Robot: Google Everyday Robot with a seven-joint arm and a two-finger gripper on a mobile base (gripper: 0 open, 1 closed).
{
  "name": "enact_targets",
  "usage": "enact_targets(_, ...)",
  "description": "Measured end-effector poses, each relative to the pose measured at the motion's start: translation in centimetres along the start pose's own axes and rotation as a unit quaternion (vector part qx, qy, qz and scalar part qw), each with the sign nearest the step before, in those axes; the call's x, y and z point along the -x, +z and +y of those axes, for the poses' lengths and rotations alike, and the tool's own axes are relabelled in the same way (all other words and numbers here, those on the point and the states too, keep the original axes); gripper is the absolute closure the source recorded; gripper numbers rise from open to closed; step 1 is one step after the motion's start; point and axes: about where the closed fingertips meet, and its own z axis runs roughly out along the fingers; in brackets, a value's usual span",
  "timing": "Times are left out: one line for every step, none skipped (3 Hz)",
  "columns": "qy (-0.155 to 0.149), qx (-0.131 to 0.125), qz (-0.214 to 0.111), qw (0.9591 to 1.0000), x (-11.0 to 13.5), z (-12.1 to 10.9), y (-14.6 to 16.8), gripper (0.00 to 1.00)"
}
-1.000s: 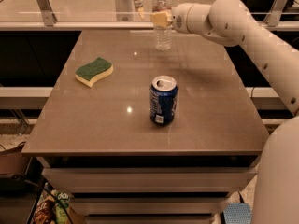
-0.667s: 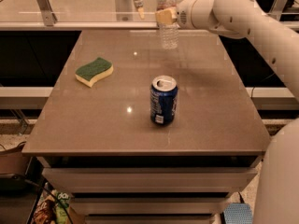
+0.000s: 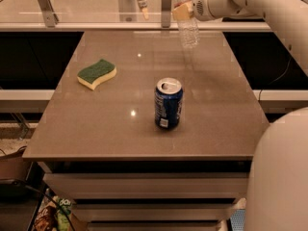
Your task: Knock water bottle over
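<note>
Since a second ago, your gripper (image 3: 182, 11) and the small clear ribbed plastic water bottle (image 3: 188, 31) have both shifted to the right along the far edge of the table. The white arm (image 3: 250, 1) has drawn back to the right with them.

From the one camera view, you see the gripper at the top of the picture, right of centre. Its tan tip is against the upper part of the bottle, about at the pale label band. It is pinching the bottle.

The bottle is not lying down. It leans a little, with its top toward the left and its base toward the right. The base is over the far part of the grey-brown tabletop (image 3: 96, 129), but you cannot tell whether it touches the surface.

A blue soda can (image 3: 168, 103) with a silver top stands upright near the middle of the table, well apart from the bottle and nearer the camera. A green-and-yellow wavy sponge (image 3: 97, 73) lies flat on the left side. The robot's white body (image 3: 284, 177) fills the lower right corner.
</note>
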Motion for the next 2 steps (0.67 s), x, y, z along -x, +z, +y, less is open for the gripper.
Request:
enact_targets(-0.009,-0.005,0.048,0.9988,-0.79,-0.70,-0.53,1.00)
enact_targets(-0.019,0.000,0.088,0.9959,-1.60,-0.37,-0.79,1.00)
